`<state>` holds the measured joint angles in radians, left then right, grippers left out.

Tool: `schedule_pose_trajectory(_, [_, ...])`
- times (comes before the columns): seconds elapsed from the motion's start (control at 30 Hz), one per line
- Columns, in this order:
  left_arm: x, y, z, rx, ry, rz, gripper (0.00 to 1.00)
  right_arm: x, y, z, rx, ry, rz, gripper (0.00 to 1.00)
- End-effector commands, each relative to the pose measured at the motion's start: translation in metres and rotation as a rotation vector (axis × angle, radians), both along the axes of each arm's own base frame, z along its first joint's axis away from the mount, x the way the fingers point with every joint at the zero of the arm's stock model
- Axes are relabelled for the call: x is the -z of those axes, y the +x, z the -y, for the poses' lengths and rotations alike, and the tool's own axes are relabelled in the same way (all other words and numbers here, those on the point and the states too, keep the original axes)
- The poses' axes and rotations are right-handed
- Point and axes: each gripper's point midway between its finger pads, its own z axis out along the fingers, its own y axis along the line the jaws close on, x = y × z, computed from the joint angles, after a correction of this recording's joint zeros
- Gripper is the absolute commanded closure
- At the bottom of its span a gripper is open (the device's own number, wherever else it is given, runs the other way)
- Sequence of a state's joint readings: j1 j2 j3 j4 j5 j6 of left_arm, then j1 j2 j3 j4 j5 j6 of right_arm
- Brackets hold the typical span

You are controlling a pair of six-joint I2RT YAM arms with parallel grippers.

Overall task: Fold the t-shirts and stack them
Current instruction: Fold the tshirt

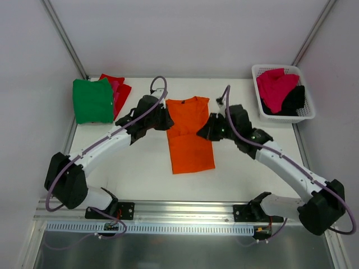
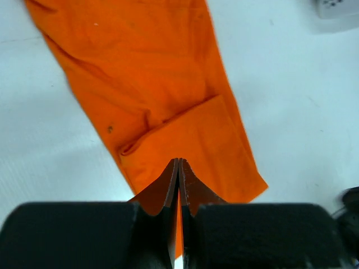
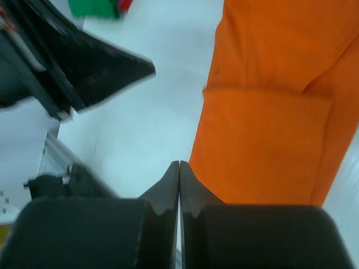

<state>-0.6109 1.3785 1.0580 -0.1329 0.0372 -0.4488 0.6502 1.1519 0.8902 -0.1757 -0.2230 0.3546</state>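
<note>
**Top external view.** The orange t-shirt [image 1: 189,140] lies flat on the table [image 1: 140,174], collar toward the far side, directly between the two sets of jaws. The left gripper [image 1: 165,120] stands at the shirt's left edge and the right gripper [image 1: 205,130] at its right edge, both near the collar end. Behind and outboard of the left jaws lies a folded green t-shirt [image 1: 92,101] on top of a red t-shirt [image 1: 120,87]. Outboard and beyond the right jaws stands a white basket [image 1: 255,75] holding a magenta t-shirt [image 1: 276,87] and a black t-shirt [image 1: 294,101]. Jaw state cannot be told from this view.

**Left wrist view.** The left gripper [image 2: 178,165] has its jaws pressed together, tips meeting in a single line. The orange t-shirt [image 2: 157,84] stretches away ahead of the tips and to their left. A folded-over flap of cloth [image 2: 190,134] lies just ahead of the tips. Bare table shows on either side of the jaws.

**Right wrist view.** The right gripper [image 3: 179,167] likewise has its jaws pressed together. The orange t-shirt [image 3: 275,112] lies ahead and to the right of the tips, its near edge just beside them. A fold line crosses it. Ahead-left of the jaws the left gripper [image 3: 84,61] appears as a dark blurred wedge, and beyond it the green t-shirt [image 3: 92,8].
</note>
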Motion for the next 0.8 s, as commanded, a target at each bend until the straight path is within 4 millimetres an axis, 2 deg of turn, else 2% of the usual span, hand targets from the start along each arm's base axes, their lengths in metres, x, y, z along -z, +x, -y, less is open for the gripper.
schedule_pose_trajectory(0.0, [0.023, 0.026, -0.008, 0.001, 0.011, -0.081, 1.00, 0.014, 0.035, 0.023, 0.000, -0.168, -0.071, 0.99])
schedule_pose_trajectory(0.03, [0.024, 0.034, -0.010, -0.008, 0.002, -0.090, 1.00, 0.014, 0.046, 0.023, 0.006, -0.176, -0.084, 1.00])
schedule_pose_trajectory(0.07, [0.031, 0.049, -0.014, -0.021, -0.017, -0.118, 1.00, 0.000, 0.062, 0.020, 0.002, -0.168, -0.061, 0.99])
schedule_pose_trajectory(0.1, [0.034, 0.056, -0.015, -0.023, -0.031, -0.131, 1.00, 0.016, 0.079, 0.026, 0.023, -0.192, -0.108, 0.99])
schedule_pose_trajectory(0.13, [0.046, 0.065, -0.017, -0.030, -0.031, -0.158, 0.90, 0.017, 0.090, 0.028, 0.036, -0.193, -0.114, 0.99])
schedule_pose_trajectory(0.17, [0.048, 0.071, -0.018, -0.030, -0.050, -0.169, 0.82, 0.019, 0.100, 0.030, 0.040, -0.191, -0.124, 0.99])
schedule_pose_trajectory(0.2, [0.043, 0.087, -0.025, -0.050, -0.080, -0.146, 0.71, 0.007, 0.117, 0.031, 0.047, -0.189, -0.092, 1.00])
schedule_pose_trajectory(0.23, [0.049, 0.095, -0.024, -0.050, -0.108, -0.168, 0.55, 0.024, 0.133, 0.040, 0.070, -0.209, -0.136, 0.97])
schedule_pose_trajectory(0.27, [0.051, 0.101, -0.027, -0.054, -0.121, -0.175, 0.50, 0.026, 0.142, 0.042, 0.068, -0.206, -0.143, 0.83])
schedule_pose_trajectory(0.3, [0.051, 0.112, -0.034, -0.068, -0.137, -0.164, 0.47, 0.015, 0.161, 0.050, 0.090, -0.189, -0.120, 0.62])
schedule_pose_trajectory(0.33, [0.053, 0.117, -0.037, -0.075, -0.141, -0.161, 0.45, 0.029, 0.172, 0.051, 0.085, -0.191, -0.148, 0.45])
schedule_pose_trajectory(0.37, [0.055, 0.124, -0.039, -0.074, -0.140, -0.158, 0.41, 0.031, 0.179, 0.052, 0.078, -0.185, -0.153, 0.32])
schedule_pose_trajectory(0.4, [0.056, 0.129, -0.045, -0.075, -0.155, -0.161, 0.39, 0.016, 0.195, 0.054, 0.072, -0.150, -0.126, 0.22])
schedule_pose_trajectory(0.43, [0.056, 0.138, -0.046, -0.068, -0.173, -0.141, 0.37, 0.031, 0.204, 0.056, 0.053, -0.157, -0.154, 0.08])
schedule_pose_trajectory(0.47, [0.054, 0.144, -0.048, -0.068, -0.205, -0.140, 0.34, 0.033, 0.211, 0.057, 0.047, -0.149, -0.171, 0.01])
schedule_pose_trajectory(0.5, [0.054, 0.149, -0.050, -0.057, -0.241, -0.145, 0.33, 0.033, 0.218, 0.056, 0.029, -0.119, -0.183, 0.01])
schedule_pose_trajectory(0.53, [0.061, 0.158, -0.057, -0.035, -0.303, -0.169, 0.32, 0.016, 0.237, 0.064, 0.046, -0.085, -0.152, 0.01])
schedule_pose_trajectory(0.57, [0.054, 0.167, -0.058, -0.037, -0.353, -0.169, 0.32, 0.037, 0.247, 0.065, 0.046, -0.073, -0.203, 0.00])
schedule_pose_trajectory(0.6, [0.057, 0.173, -0.061, -0.030, -0.384, -0.174, 0.32, 0.035, 0.255, 0.071, 0.046, -0.032, -0.213, 0.01])
schedule_pose_trajectory(0.63, [0.067, 0.178, -0.066, -0.016, -0.427, -0.204, 0.32, 0.025, 0.268, 0.073, 0.046, -0.001, -0.187, 0.00])
schedule_pose_trajectory(0.67, [0.060, 0.187, -0.065, -0.008, -0.472, -0.189, 0.32, 0.042, 0.276, 0.074, 0.053, 0.023, -0.233, 0.01])
schedule_pose_trajectory(0.7, [0.062, 0.191, -0.065, 0.001, -0.493, -0.199, 0.32, 0.045, 0.283, 0.081, 0.055, 0.057, -0.250, 0.01])
schedule_pose_trajectory(0.73, [0.076, 0.194, -0.064, 0.011, -0.510, -0.235, 0.32, 0.049, 0.288, 0.083, 0.059, 0.078, -0.263, 0.01])
schedule_pose_trajectory(0.77, [0.073, 0.201, -0.063, 0.013, -0.523, -0.232, 0.32, 0.045, 0.296, 0.084, 0.064, 0.105, -0.259, 0.01])
